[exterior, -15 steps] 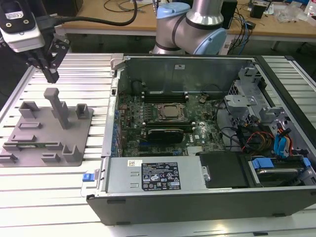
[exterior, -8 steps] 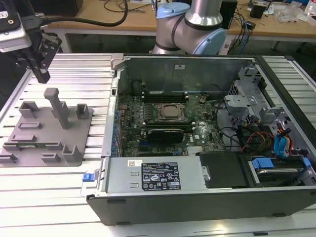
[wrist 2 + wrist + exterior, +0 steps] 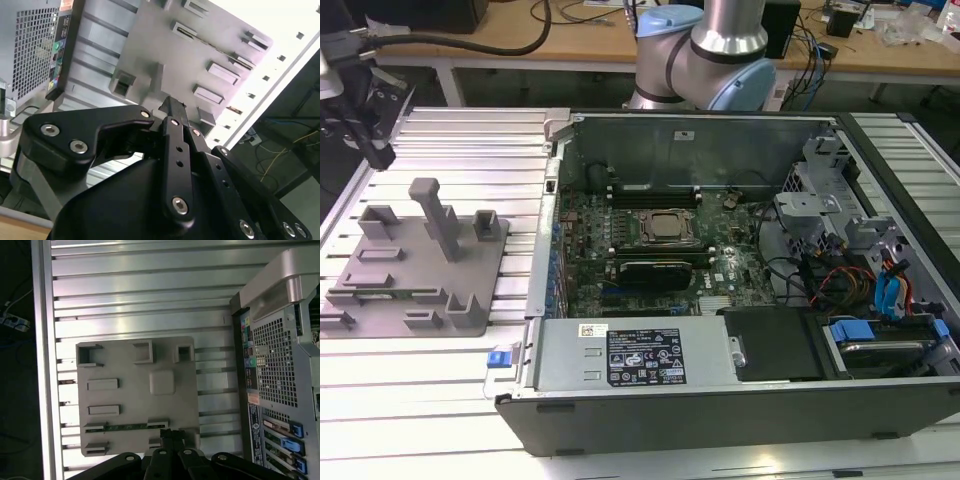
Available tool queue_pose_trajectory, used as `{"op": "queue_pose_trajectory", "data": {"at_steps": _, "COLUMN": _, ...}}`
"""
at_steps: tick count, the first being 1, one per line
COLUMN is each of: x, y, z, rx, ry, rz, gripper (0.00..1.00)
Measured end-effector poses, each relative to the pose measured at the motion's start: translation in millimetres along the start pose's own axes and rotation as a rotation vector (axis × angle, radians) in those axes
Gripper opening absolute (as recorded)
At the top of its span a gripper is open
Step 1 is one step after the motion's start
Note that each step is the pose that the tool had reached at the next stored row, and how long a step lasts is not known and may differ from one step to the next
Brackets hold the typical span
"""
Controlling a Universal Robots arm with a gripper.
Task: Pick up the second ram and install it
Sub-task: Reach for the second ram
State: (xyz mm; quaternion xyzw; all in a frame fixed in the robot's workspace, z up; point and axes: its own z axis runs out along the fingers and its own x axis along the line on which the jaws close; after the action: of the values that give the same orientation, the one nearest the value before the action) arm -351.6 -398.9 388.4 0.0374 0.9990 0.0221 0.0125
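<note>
Black linkage is seen closest in both wrist views, and the gripper [image 3: 172, 434] is shown with its fingertips brought together, nothing being held between them. The second ram [image 3: 126, 426] is seen standing on its long edge in the slots of the gray holder plate [image 3: 130, 360], untouched by the gripper. In the first wrist view the fingertips are lined up just beyond one end of it. In the exterior view the ram is placed at seven o'clock from the plate's tall post [image 3: 432, 205], and the gripper is seen raised at eleven o'clock from that post. The plate is rested on a slotted metal table [image 3: 470, 140]. At three o'clock from the plate an open computer case [image 3: 720, 390] is laid, its motherboard [image 3: 650, 250] exposed.
</note>
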Motion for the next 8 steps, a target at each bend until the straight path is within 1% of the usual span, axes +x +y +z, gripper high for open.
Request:
{"op": "queue_pose_trajectory", "data": {"at_steps": 2, "x": 9.5, "y": -0.7, "z": 0.1, "rx": 0.0, "ry": 0.0001, "rz": 0.0, "gripper": 0.08}}
{"op": "queue_pose_trajectory", "data": {"at_steps": 3, "x": 12.2, "y": -0.9, "z": 0.7, "rx": 0.0, "ry": 0.0, "rz": 0.0, "gripper": 0.08}}
{"op": "queue_pose_trajectory", "data": {"at_steps": 4, "x": 16.0, "y": -1.5, "z": 3.0, "rx": -0.0001, "ry": -0.0001, "rz": 0.0, "gripper": 0.08}}
{"op": "queue_pose_trajectory", "data": {"at_steps": 6, "x": 17.8, "y": -2.5, "z": 6.1, "rx": 0.0, "ry": 0.0001, "rz": 0.0, "gripper": 0.08}}
{"op": "queue_pose_trajectory", "data": {"at_steps": 8, "x": 20.8, "y": -4.7, "z": 11.7, "rx": 0.0001, "ry": 0.0002, "rz": 0.0, "gripper": 0.08}}
